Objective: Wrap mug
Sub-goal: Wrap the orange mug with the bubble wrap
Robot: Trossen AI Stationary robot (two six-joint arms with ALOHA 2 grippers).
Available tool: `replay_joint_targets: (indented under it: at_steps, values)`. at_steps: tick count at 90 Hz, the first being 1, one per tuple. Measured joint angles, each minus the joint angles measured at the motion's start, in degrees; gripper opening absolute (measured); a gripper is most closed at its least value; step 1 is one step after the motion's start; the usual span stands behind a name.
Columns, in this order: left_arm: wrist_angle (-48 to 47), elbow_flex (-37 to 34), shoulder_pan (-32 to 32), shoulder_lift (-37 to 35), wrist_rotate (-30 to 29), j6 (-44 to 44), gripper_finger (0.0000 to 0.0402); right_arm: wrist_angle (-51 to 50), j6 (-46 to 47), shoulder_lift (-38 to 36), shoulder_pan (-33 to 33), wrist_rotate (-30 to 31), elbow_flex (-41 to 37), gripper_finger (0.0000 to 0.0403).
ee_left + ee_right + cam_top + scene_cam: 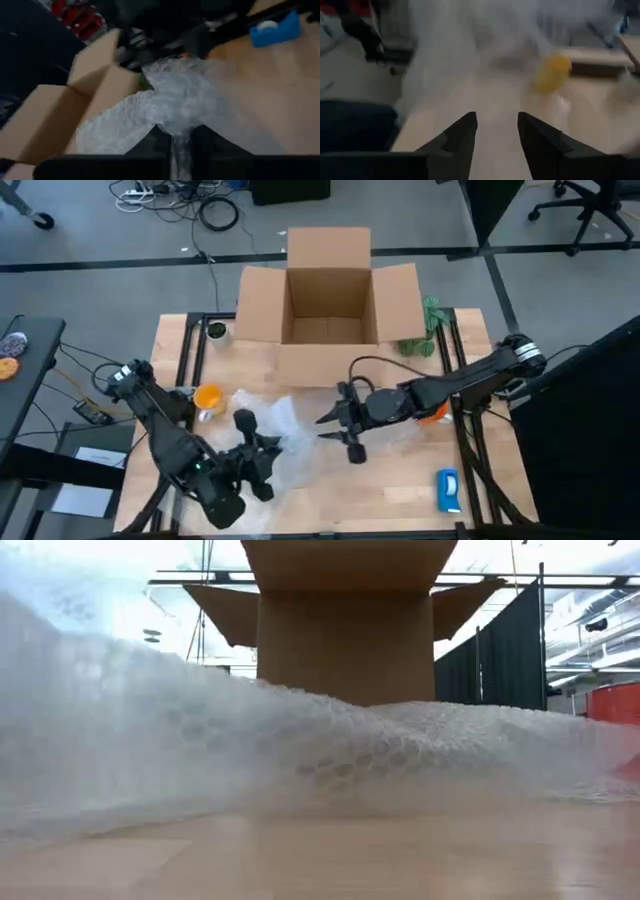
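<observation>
Left gripper (181, 145) fingers pinch the bubble wrap (290, 435); right gripper (497, 131) fingers spread, empty. The mug (207, 398) sits unwrapped beyond them; next, probably bring it onto the sheet.

Orange mug on the wooden table

The small rounded orange mug (208, 397) sits at the table's left side, bare, just beside the crumpled bubble wrap (285, 430).

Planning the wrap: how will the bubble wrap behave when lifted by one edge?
The bubble wrap lies crumpled and humped, so it is probably floppy and will drape. The left gripper pinches a bunched edge; it looks light and may drag toward the mug.
</observation>
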Motion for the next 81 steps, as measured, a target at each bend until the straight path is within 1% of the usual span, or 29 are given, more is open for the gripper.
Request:
replay_joint_targets:
  at_steps: [7, 18, 27, 33, 35, 38, 43, 53, 59, 70, 81]
  values:
    - [-5.34, 5.87, -1.14, 0.0, -1.83, -0.32, 0.0013, -10.33, 5.08, -0.75, 0.42, 2.19, -0.02, 0.0128]
    - [-11.04, 15.6, -2.06, -0.11, -6.73, -1.23, 0.0013, -21.36, 13.87, 0.96, 1.93, 2.82, -0.07, 0.0128]
    - [-11.68, 24.64, -2.89, -0.02, -11.79, -1.64, 0.0013, -25.62, 19.04, 4.42, 3.91, 2.64, -0.12, 0.0128]
    - [-11.0, 30.83, -3.66, -0.07, -13.27, -1.43, 0.0013, -25.3, 21.13, 6.98, 5.53, 1.87, -0.13, 0.0128]
    - [-10.11, 31.75, -3.87, -0.33, -13.64, -1.37, 0.0013, -24.9, 21.7, 7.75, 6.05, 1.48, -0.13, 0.0128]
    - [-6.7, 30.81, -4.05, -2.03, -14.87, -0.14, 0.0013, -24.07, 22.53, 8.95, 6.89, 0.66, -0.13, 0.0128]
    - [1.68, 27.96, -4.35, -5.37, -15.28, 4.75, 0.0013, -22.17, 23.67, 10.75, 8.15, -1.39, -0.13, 0.0128]
    - [11.16, 26.43, -4.42, -9.56, -13.2, 10.61, 0.0013, -19.42, 25.87, 12.01, 10.79, -4.26, 0.04, 0.0127]
    - [15.03, 26.42, -4.43, -10.92, -12.73, 13.07, 0.0012, -19.84, 27.21, 11.62, 12.4, -3.43, 1.11, 0.0126]
    - [20.85, 26.42, -4.48, -12.11, -12.59, 18.01, 0.0012, -19.54, 27.45, 8.9, 16.05, 0.91, 4.22, 0.0124]
    - [29.98, 26.33, -4.42, -12.24, -11.33, 24.96, 0.0012, -17.08, 25.86, 7.28, 19.46, 2.36, 6.41, 0.0123]
